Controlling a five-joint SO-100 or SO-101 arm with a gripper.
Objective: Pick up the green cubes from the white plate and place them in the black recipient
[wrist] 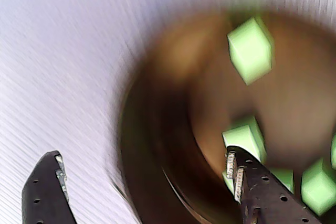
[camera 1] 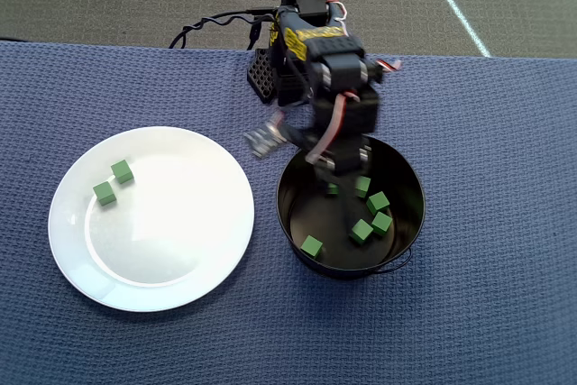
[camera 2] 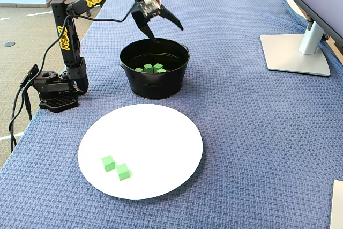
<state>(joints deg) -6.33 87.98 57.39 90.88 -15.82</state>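
Your tool hangs over the far rim of the black pot in the fixed view, jaws spread wide with nothing between them. In the wrist view one finger juts up from the lower right over the pot's inside, while the other sits at the lower left over the blue woven cloth covering the bench; that picture is blurred.

The overhead view gives you the best count inside the pot: five green cubes lie clear on its shiny floor, four in the right half and one at the lower left, and a sixth shows partly under the tool. In the fixed view only three or four show above the near wall. The wrist view shows a few, pale and smeared.

On the white plate, two more cubes sit close together: lower left of the plate in the fixed view, upper left in the overhead view. The plate lies just beside the pot, not touching it.

Only the fixed view shows you a monitor stand at the upper right.
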